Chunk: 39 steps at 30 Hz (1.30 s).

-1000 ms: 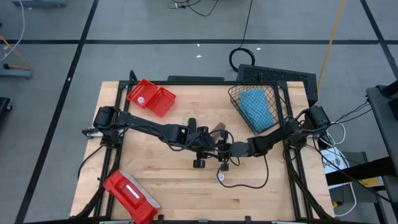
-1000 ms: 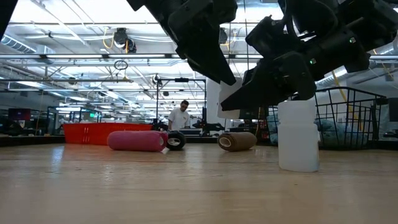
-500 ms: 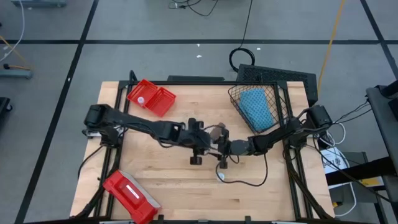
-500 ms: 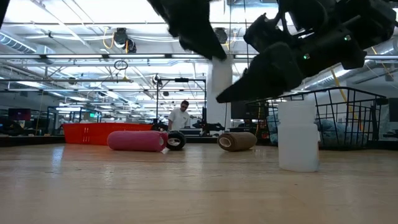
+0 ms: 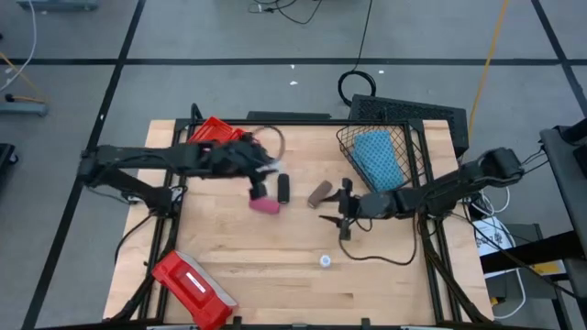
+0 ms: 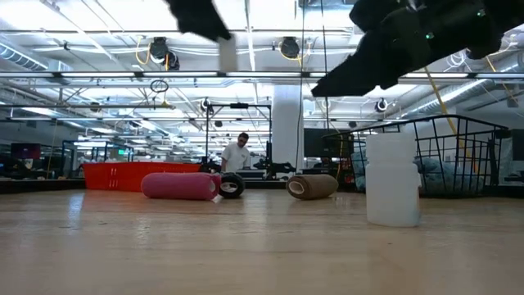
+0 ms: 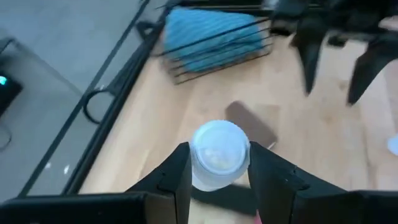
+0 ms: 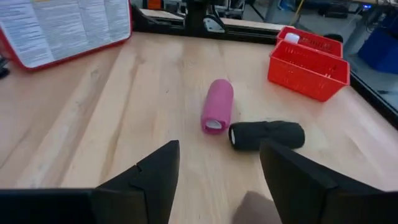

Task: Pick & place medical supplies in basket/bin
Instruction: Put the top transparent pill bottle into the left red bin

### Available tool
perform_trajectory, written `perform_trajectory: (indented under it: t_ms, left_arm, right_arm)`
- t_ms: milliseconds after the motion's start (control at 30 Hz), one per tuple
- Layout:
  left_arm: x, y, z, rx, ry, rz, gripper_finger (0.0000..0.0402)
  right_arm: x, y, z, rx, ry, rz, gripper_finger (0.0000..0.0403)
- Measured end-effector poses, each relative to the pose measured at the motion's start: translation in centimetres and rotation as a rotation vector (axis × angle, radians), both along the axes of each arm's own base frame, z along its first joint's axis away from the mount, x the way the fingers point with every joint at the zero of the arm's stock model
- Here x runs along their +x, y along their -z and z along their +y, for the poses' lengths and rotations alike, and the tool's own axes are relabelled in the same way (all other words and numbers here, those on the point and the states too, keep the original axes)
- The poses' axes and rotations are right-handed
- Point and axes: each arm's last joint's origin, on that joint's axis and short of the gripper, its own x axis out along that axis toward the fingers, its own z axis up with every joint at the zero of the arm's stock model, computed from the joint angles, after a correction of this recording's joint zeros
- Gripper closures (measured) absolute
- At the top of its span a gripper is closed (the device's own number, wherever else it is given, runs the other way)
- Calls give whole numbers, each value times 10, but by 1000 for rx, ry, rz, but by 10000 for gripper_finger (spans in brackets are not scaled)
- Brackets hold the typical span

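The white bottle (image 7: 219,154) sits clamped between the fingers of the left gripper (image 5: 264,166), which is raised off the table just beside the red bin (image 5: 223,137) at the table's far left; a white piece (image 8: 291,38) already lies in one of the bin's compartments. A second white bottle (image 5: 325,261) stands upright on the wood toward the near edge, well apart from both arms. Three rolls lie between the grippers: the pink roll (image 5: 265,203), the black roll (image 5: 283,189) just beside it, and the brown roll (image 5: 319,193) nearest the right gripper (image 5: 336,212). The right gripper hangs above the table with its fingers spread and nothing between them. The blue cloth pad (image 5: 377,158) rests inside the wire-mesh basket (image 5: 415,139) at the far right corner. A flat red case (image 5: 191,287) with a white label occupies the near left corner. A person (image 6: 237,153) stands in the room beyond the table.
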Motion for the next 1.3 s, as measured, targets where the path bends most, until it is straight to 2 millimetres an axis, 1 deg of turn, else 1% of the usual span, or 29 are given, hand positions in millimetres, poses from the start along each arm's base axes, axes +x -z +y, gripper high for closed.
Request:
perform_trajectory:
  t_ms: [100, 233, 300, 367, 433, 533, 700, 767, 900, 967, 1100, 1300]
  left_arm:
    - [-31, 6, 22, -10, -124, -39, 271]
    - [-73, 23, 55, -41, -328, -96, 271]
    - [-94, 36, 67, -58, -426, -96, 271]
    - [-111, 44, 81, -56, -532, -143, 271]
    - [-127, 55, 92, -69, -631, -140, 271]
    - [-144, 71, 106, -116, -755, -137, 271]
    - [-161, 90, 125, -140, -912, -121, 271]
    - [-166, 98, 133, -149, -963, -145, 271]
    - [-175, 116, 142, -184, -1036, -173, 271]
    - [-176, 125, 143, -191, -1027, -189, 271]
    - [-175, 137, 144, -194, -1029, -214, 271]
    - [-171, 146, 148, -218, -1067, -201, 271]
  right_arm:
    - [-10, -5, -4, 5, 5, -29, 193]
    - [-19, -8, -10, 4, 21, -51, 191]
    - [-22, -7, -12, 5, 26, -54, 191]
    - [-24, -6, -14, 5, 32, -52, 191]
    - [-25, -4, -16, 3, 41, -43, 191]
    - [-25, -2, -19, 5, 52, -40, 191]
    - [-25, -3, -20, 8, 58, -42, 191]
    - [-25, -2, -20, 7, 58, -41, 191]
    - [-25, -2, -20, 8, 59, -41, 191]
    - [-25, -2, -20, 8, 59, -41, 191]
    - [-25, -2, -20, 7, 58, -41, 193]
    - [-25, -2, -20, 8, 58, -41, 197]
